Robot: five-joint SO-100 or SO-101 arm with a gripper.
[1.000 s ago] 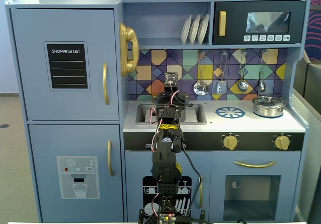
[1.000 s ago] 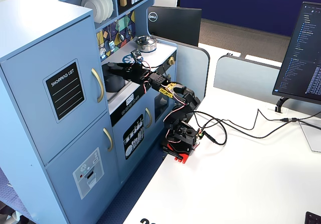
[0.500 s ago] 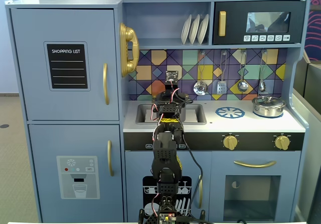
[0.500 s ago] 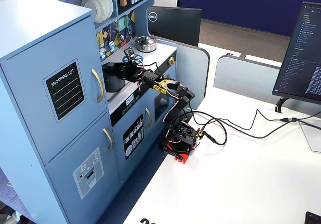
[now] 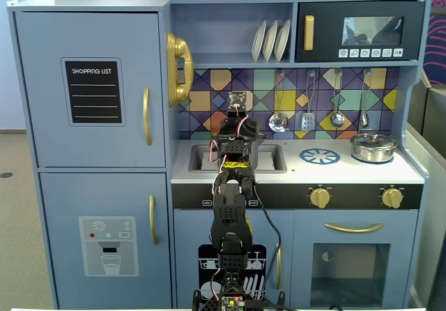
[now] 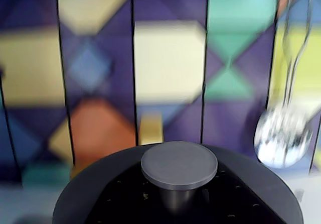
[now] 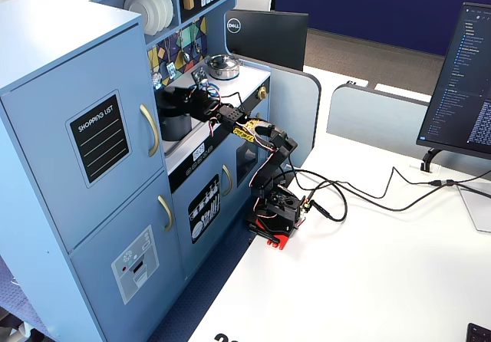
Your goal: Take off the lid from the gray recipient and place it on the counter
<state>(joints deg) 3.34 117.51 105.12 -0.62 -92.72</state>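
A blue toy kitchen stands against a white tabletop, its tall left cabinet bearing a black shopping-list board and gold door handles; behind its worktop runs a backsplash of purple, yellow and teal tiles, hung with shiny utensils; white plates stand on the upper shelf beside a toy microwave; a gold toy phone hangs on the side wall; in a fixed view, a dark Dell monitor back and a lit computer screen flank grey desk dividers; black cables trail across the tabletop; a dark blue wall closes the room.
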